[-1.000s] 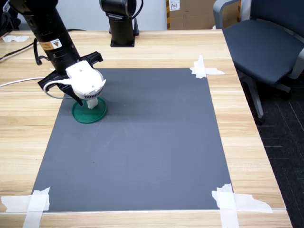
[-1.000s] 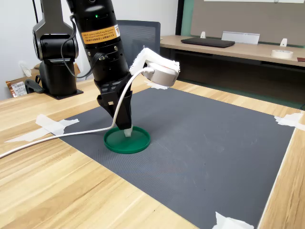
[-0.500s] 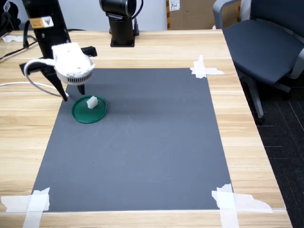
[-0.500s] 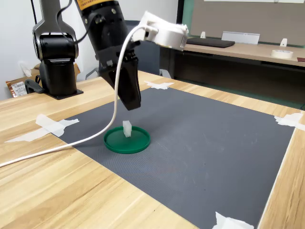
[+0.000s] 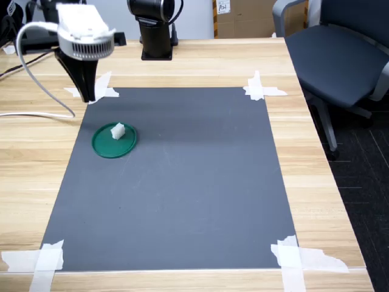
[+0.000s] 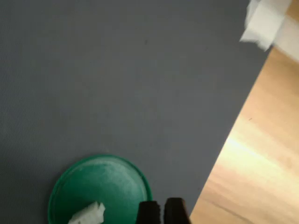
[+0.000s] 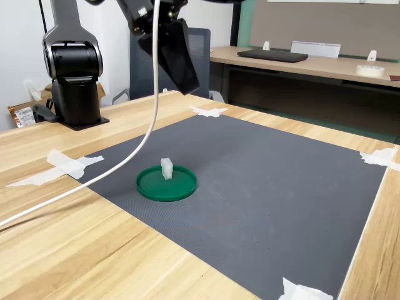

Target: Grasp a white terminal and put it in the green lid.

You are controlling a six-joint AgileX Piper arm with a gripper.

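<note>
The gripper (image 5: 89, 97) has risen clear toward the green lid's (image 5: 103, 148) eleven o'clock, fingers (image 6: 150, 212) nearly together, empty; the white terminal (image 5: 117, 130) stays inside.

Wooden table (image 5: 200, 61) carries a grey mat (image 5: 176, 182) (corners taped w/ white tape strips (image 5: 261, 88)), plus a black arm base (image 5: 157, 36).

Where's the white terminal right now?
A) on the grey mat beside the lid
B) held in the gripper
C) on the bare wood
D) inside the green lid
D: the white terminal sits inside the green lid in both exterior views, while the gripper is raised well clear, holding nothing.
</note>
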